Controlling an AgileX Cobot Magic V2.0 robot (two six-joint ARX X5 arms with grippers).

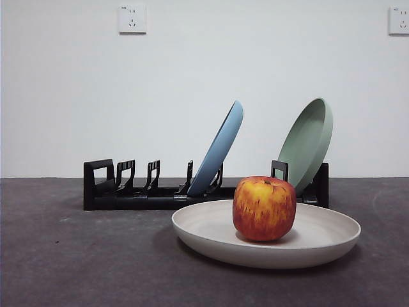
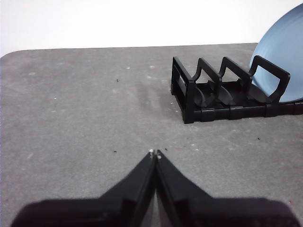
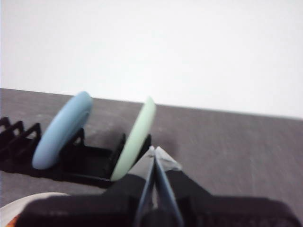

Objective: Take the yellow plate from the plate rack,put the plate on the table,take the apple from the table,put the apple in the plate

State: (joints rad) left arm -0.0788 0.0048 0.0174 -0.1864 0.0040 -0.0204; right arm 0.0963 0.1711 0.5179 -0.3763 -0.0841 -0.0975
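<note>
The yellow plate [image 1: 319,238], pale cream, lies flat on the table [image 1: 77,262] in front of the plate rack [image 1: 147,192]. The red-and-yellow apple [image 1: 264,208] sits upright in the plate. A sliver of the plate [image 3: 28,201] shows in the right wrist view. My left gripper [image 2: 155,153] is shut and empty, above bare table beside the rack's loop end [image 2: 189,92]. My right gripper [image 3: 155,153] is shut and empty, raised on the near side of the rack [image 3: 85,165]. Neither gripper shows in the front view.
A blue plate [image 1: 220,148] and a pale green plate [image 1: 310,142] lean in the rack's slots; they also show in the right wrist view as the blue plate [image 3: 61,130] and green plate [image 3: 135,139]. The blue plate's edge [image 2: 284,47] shows in the left wrist view.
</note>
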